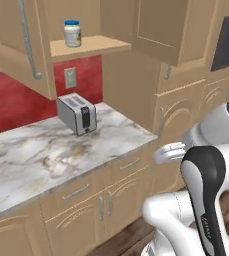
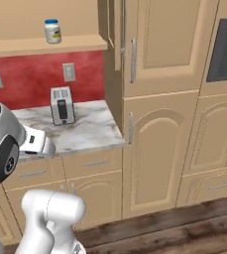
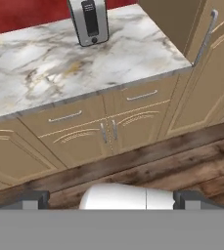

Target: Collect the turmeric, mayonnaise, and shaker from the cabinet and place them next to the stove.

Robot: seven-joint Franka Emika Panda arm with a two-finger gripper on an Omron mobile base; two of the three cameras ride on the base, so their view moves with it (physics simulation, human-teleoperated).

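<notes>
Mayonnaise point(image 1: 72, 33) is sitting upright on the open cabinet point(image 1: 91, 46) shelf, way up above the pincer point(image 3: 111, 197) and well apart from it. Cabinet door point(image 1: 23, 45) is swung wide, its bar handle showing. Pincer's jaws are spread as far apart as they go, with nothing between them; in the hand view the two dark tips sit at opposite sides, looking down past the counter point(image 3: 59, 68) edge at the drawers and wood floor point(image 3: 182, 166). Toaster point(image 1: 77, 113) stands on the marble top ahead of the pincer, against the red backsplash, roughly under the shelf. Tall pantry doors point(image 2: 159, 124) are off to the pincer's right, past the counter end.
</notes>
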